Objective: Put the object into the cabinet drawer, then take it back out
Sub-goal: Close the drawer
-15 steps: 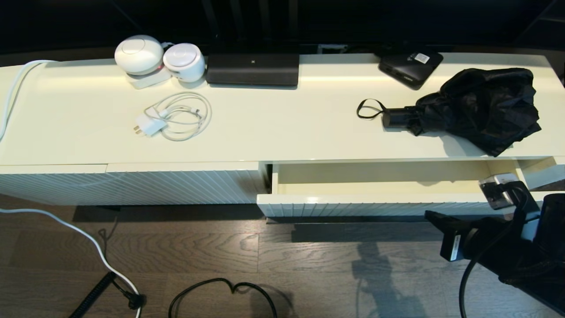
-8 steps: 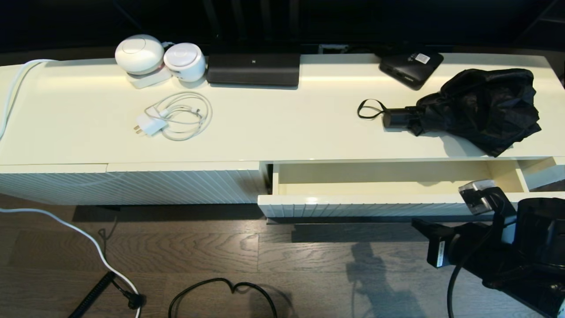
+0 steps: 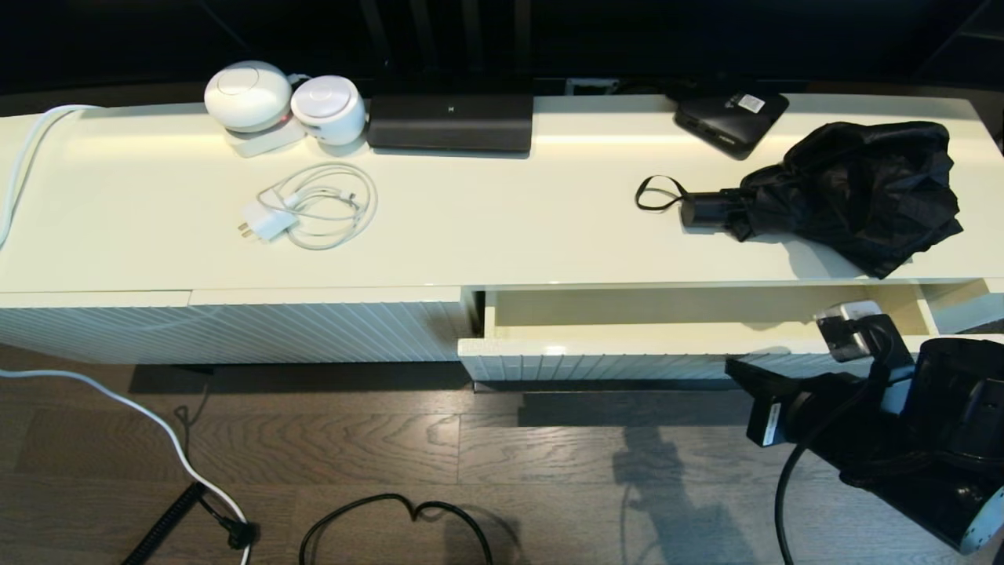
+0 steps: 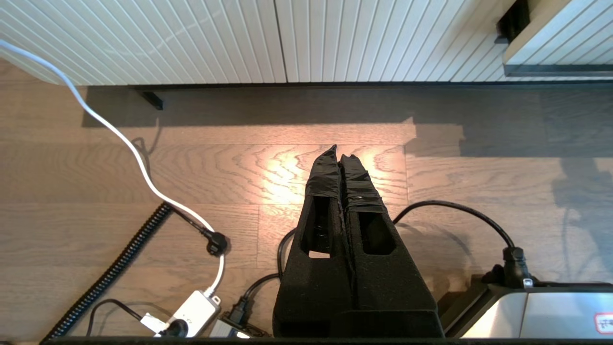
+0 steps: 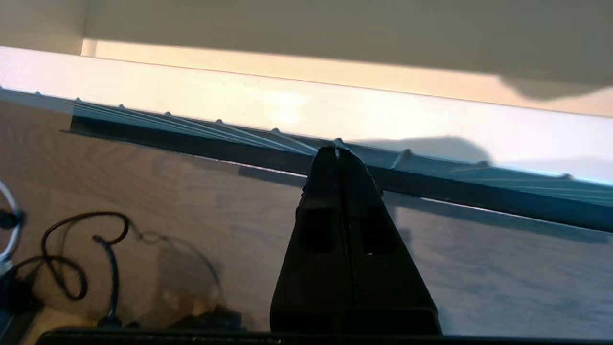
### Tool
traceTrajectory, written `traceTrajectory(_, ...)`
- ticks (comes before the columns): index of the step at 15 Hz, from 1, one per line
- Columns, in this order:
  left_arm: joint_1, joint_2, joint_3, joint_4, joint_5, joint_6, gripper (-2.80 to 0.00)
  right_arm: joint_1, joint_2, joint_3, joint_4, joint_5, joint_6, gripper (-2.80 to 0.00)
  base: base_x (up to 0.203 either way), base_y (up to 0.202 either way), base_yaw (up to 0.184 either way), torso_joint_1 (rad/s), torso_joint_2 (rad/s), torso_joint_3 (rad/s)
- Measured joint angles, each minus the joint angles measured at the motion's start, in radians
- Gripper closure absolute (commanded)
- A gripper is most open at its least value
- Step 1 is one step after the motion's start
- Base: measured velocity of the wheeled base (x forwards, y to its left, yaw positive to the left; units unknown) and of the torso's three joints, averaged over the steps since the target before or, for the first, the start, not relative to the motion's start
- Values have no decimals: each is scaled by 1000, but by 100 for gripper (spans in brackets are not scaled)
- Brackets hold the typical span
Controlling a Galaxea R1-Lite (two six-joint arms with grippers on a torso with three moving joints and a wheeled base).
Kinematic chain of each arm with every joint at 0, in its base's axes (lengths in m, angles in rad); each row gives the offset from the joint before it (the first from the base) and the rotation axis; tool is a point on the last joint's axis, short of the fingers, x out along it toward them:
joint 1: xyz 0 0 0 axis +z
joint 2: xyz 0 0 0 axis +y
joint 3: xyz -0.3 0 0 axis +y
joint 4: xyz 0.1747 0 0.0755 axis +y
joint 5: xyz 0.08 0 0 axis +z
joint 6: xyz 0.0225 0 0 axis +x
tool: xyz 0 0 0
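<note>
Your right pincer [image 5: 339, 154] has its two fingers pressed flat together with nothing between them, tips pointing forward and slightly down. In the head view your right arm reaches in low from the right edge, wrist and forearm angled toward the left, a black cable looping off it. Your left pincer [image 4: 342, 158] is likewise closed on nothing, fingers together, hanging low and pointing down and forward; that arm sits parked.

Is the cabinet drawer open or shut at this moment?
Open, only partly: the cabinet drawer juts out from the cabinet front, showing a strip of empty cream interior. The umbrella lies on top of the cabinet.
</note>
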State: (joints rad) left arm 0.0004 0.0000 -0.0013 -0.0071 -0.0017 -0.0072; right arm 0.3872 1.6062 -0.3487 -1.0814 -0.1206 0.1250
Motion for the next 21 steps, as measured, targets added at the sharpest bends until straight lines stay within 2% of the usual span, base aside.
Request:
traceTrajectory(4,0,0,0,0,0,0,0,-1,8,4,-43,-12,-35,0,0,0,0,0,0,0)
traceTrajectory(11,0,0,0,0,0,0,0,-20,83,-18,-118,-11,-35,0,0,0,0,0,0,0)
traceTrajectory(21,0,0,0,0,0,0,0,-33,188,-136,-140,-6,-38,0,0,0,0,0,0,0)
